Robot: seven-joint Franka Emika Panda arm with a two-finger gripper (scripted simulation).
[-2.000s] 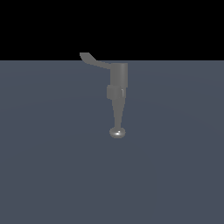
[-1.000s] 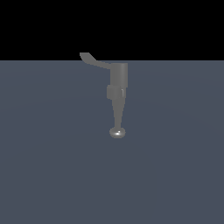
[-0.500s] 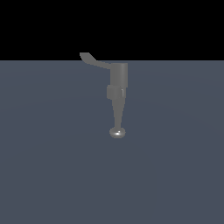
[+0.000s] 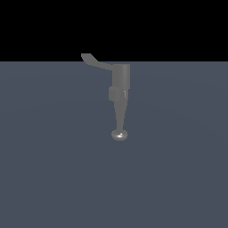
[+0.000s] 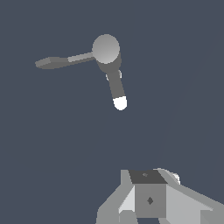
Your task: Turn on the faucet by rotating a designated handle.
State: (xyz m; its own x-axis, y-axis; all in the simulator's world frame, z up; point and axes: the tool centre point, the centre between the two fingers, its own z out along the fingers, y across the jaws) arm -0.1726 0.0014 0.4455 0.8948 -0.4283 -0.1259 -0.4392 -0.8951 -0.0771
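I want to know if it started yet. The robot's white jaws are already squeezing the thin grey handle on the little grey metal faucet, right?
Not quite. The thin grey handle does stick out from the small grey metal faucet, but nothing is squeezing it. The wrist view shows the white gripper well apart from it, and in the exterior view the handle stands alone, untouched.

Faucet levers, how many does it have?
1. The handle projects from the top of the faucet body toward the exterior view's left; the wrist view shows only this one. The pincer is well clear of it.
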